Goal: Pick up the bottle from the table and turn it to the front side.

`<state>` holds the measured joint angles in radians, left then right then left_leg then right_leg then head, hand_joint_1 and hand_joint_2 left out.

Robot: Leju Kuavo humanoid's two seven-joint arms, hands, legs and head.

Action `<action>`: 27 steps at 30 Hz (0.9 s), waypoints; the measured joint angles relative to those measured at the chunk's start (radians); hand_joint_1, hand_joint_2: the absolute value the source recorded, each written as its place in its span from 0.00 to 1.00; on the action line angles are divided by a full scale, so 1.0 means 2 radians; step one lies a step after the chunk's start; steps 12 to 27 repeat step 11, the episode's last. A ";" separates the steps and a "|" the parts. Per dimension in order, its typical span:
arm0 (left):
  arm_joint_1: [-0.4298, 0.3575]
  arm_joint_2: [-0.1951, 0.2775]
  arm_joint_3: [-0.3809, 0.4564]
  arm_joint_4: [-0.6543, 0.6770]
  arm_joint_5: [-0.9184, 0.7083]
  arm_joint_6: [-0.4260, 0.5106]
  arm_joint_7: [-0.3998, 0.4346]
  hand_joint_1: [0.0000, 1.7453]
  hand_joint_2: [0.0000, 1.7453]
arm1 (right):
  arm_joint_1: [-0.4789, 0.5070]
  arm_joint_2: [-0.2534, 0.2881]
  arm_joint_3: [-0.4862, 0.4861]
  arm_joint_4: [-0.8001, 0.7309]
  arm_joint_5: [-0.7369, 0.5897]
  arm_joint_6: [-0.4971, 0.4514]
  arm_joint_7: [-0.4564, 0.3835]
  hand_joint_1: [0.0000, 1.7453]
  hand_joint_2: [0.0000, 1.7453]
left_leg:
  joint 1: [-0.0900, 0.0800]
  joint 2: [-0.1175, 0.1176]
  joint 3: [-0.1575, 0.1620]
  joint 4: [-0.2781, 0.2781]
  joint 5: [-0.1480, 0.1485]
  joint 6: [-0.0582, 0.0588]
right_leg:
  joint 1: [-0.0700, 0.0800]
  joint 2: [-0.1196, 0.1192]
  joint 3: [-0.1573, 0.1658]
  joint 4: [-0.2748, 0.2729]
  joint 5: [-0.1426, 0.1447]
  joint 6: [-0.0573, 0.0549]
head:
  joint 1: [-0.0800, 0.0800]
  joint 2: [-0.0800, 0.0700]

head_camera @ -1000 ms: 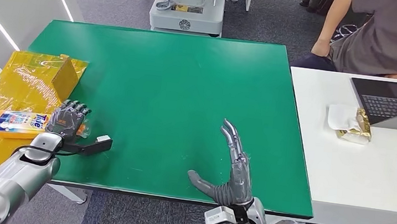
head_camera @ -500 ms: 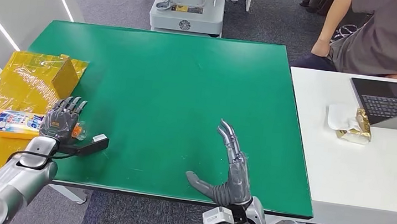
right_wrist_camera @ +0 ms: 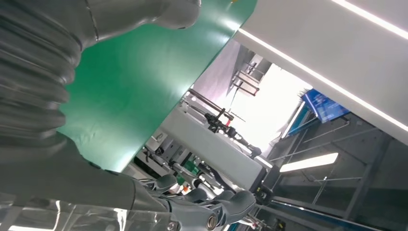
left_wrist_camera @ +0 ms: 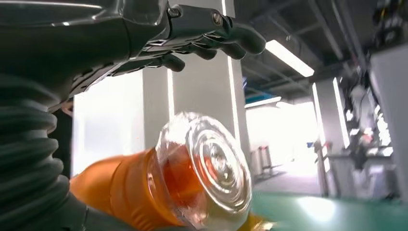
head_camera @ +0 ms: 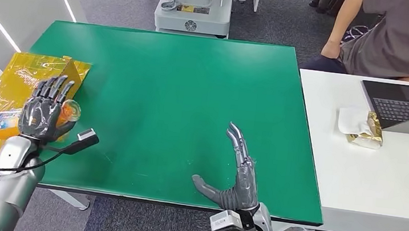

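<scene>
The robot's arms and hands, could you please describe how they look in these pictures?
Both arms are silver metal with rounded shells. The left hand and right hand are dark grey, with jointed, segmented fingers and a thick grey thumb. Each wrist has a grey ribbed cover and carries a small boxy camera module, with black cable looping along the left forearm.

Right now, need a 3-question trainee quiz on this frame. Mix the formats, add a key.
1. True or false: the right hand holds the bottle.
2. The bottle's clear cap sits over: A) the white table B) the yellow sheet C) the floor
3. Fill in: the laptop rests on the ____ table.

Key
1. False: the left hand grips it; the right hand is empty, fingers apart, over the green table.
2. B
3. white
</scene>
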<state>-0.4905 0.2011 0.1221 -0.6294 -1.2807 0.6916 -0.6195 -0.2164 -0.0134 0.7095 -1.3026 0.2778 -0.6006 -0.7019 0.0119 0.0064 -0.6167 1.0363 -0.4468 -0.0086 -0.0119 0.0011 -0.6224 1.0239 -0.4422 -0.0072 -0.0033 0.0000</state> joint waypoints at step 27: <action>0.002 -0.029 -0.012 -0.117 0.217 0.000 -0.039 0.00 1.00 | 0.000 0.000 0.004 -0.002 -0.015 -0.024 0.000 0.00 1.00 | 0.000 -0.001 0.000 0.000 0.000 0.000 | 0.000 -0.001 0.000 0.000 0.000 0.000 | 0.000 0.000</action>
